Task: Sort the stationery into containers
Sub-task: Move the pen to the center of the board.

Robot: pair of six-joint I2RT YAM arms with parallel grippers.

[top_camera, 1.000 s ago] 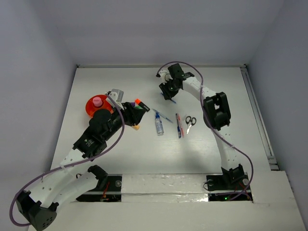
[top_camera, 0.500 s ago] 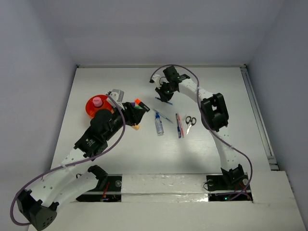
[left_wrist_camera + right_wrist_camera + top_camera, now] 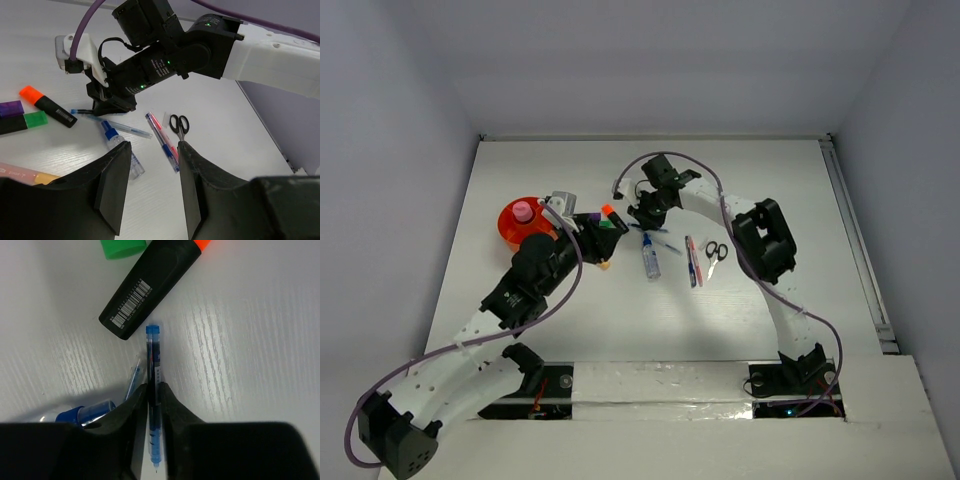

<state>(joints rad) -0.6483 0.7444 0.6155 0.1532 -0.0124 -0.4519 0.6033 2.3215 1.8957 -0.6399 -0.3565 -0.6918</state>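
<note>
**Right fingers pinched on a blue pen by the bottle**

I take the clear blue-capped bottle (image 3: 651,260) as my marker on the white surface (image 3: 800,180). The right gripper (image 3: 151,401) sits just past the bottle's cap. Its fingers are drawn in narrow, and a thin blue pen (image 3: 153,355) is clamped between them. I cannot tell whether the pen is off the surface. The pen's free end almost meets the black body of the orange highlighter (image 3: 150,290), which lies aslant just beyond the bottle. A green highlighter (image 3: 122,247) lies beside that.

The left gripper (image 3: 152,175) hovers on the bottle's left side, near it. Its fingers are spread wide with nothing between them.

To the bottle's right in the top view lie two thin pens (image 3: 692,262), and then the small scissors (image 3: 716,251). Well off to the bottle's left stands the orange holder (image 3: 508,225), with a pink-capped bottle (image 3: 523,211) upright inside it.
</note>
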